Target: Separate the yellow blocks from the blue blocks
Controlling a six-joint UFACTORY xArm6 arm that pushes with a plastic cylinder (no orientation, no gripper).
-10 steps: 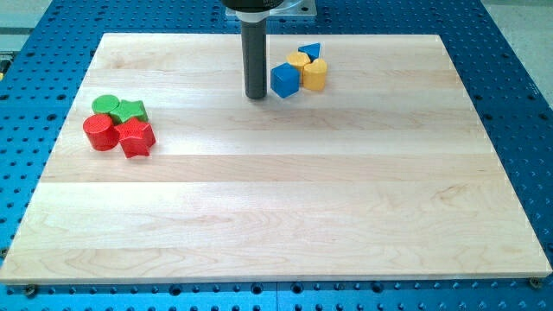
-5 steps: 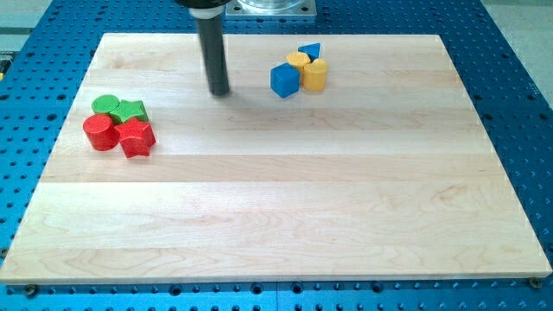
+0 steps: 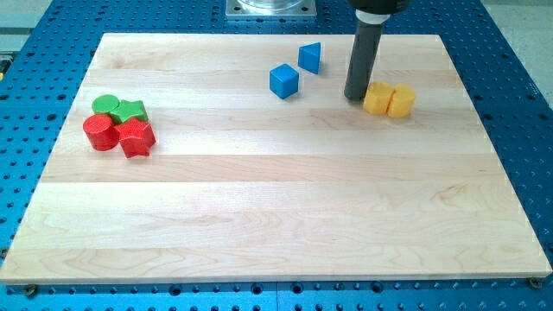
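Resting on the wooden board (image 3: 276, 216), my tip (image 3: 355, 97) stands just beside the first yellow block (image 3: 377, 98), at that block's left edge in the view; contact cannot be confirmed. The rod has no fingers, so no finger state applies. A yellow heart-shaped block touches the first yellow block on the side away from my tip. The blue cube (image 3: 283, 81) and blue triangular block (image 3: 310, 58) lie to my tip's left, apart from the yellow pair.

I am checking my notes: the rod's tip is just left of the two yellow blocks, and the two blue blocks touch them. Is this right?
Not quite. In the camera view the blue cube and blue wedge stand apart from the yellow blocks. My tip is indeed just left of the yellow pair.
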